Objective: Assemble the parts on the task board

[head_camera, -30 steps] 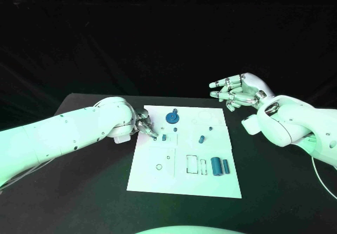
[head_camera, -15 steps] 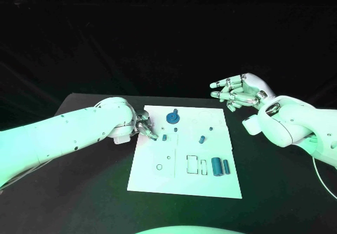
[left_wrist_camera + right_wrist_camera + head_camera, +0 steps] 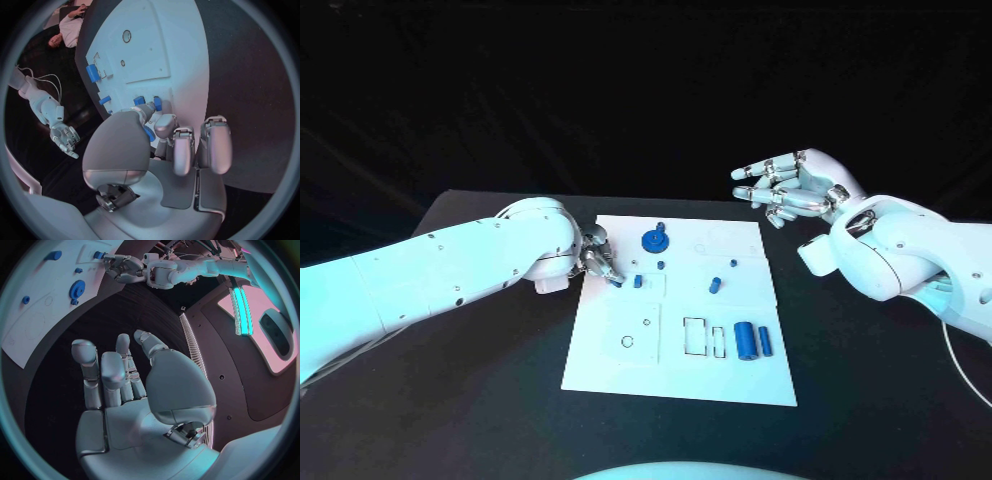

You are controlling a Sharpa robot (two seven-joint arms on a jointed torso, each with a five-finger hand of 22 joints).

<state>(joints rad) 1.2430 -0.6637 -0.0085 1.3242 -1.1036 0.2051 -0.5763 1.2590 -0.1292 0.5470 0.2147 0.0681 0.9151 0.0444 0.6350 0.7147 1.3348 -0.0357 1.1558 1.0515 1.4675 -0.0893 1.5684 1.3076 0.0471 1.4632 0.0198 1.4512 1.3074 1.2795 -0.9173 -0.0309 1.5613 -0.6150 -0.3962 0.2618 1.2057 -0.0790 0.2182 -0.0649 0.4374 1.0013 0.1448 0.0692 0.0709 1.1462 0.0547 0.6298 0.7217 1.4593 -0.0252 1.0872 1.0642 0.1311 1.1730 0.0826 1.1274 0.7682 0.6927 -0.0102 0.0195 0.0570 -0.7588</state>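
Note:
The white task board (image 3: pixel 678 370) lies in the middle of the black table. On it are a blue gear (image 3: pixel 653 240), several small blue pegs such as one (image 3: pixel 714 285), and two blue cylinders (image 3: pixel 753 341) beside black rectangle outlines. My left hand (image 3: pixel 597 256) is low over the board's left edge, and its thumb and a finger pinch a small blue part (image 3: pixel 149 133) next to a standing peg (image 3: pixel 638 281). My right hand (image 3: pixel 793 186) hangs in the air beyond the board's far right corner, fingers apart and holding nothing. The right wrist view shows the gear (image 3: pixel 77 290) and the left hand (image 3: pixel 125 267).
Bare black table surrounds the board on all sides. A small ring outline (image 3: pixel 627 342) and a dot mark sit on the board's near left part. My right forearm (image 3: pixel 906 255) is over the table's right side.

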